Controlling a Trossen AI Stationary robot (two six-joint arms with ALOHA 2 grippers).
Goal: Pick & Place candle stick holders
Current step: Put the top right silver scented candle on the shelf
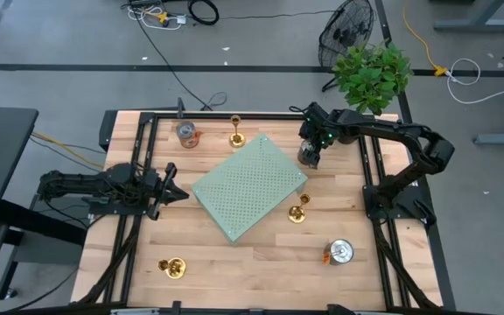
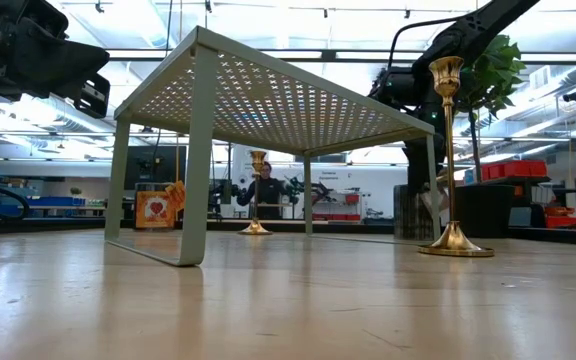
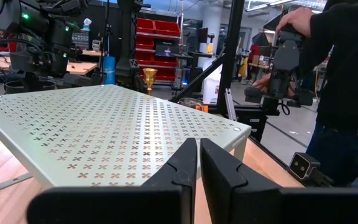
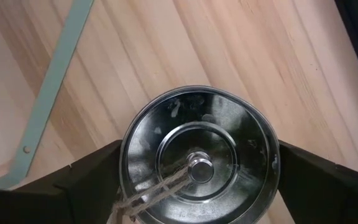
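The right gripper (image 4: 197, 171) is spread wide around a silver round tin can (image 4: 199, 154), a finger on each side, just beside the pale green perforated metal shelf (image 1: 248, 186). The left gripper (image 1: 178, 194) waits pressed together near the shelf. 3 shiny brass candle stick holders (image 1: 235, 136) (image 1: 298, 211) (image 1: 174, 266) are on the wooden table (image 1: 261, 271), apart.

Grey floor (image 1: 77, 35) around the desk (image 1: 261, 262), marked with dark tape lines. Loose cables (image 1: 169, 13) on the floor beyond the desk's far side, a yellow cord (image 1: 418, 39) off to the right. Black fan (image 1: 346, 33) and a green plant (image 1: 373, 74) beside the far right corner. Low view: workshop behind, ceiling strip lights (image 2: 298, 12), red bins (image 2: 513, 170). Left wrist view: red shelving (image 3: 161, 46), a person in dark clothes (image 3: 347, 81) beside the desk.
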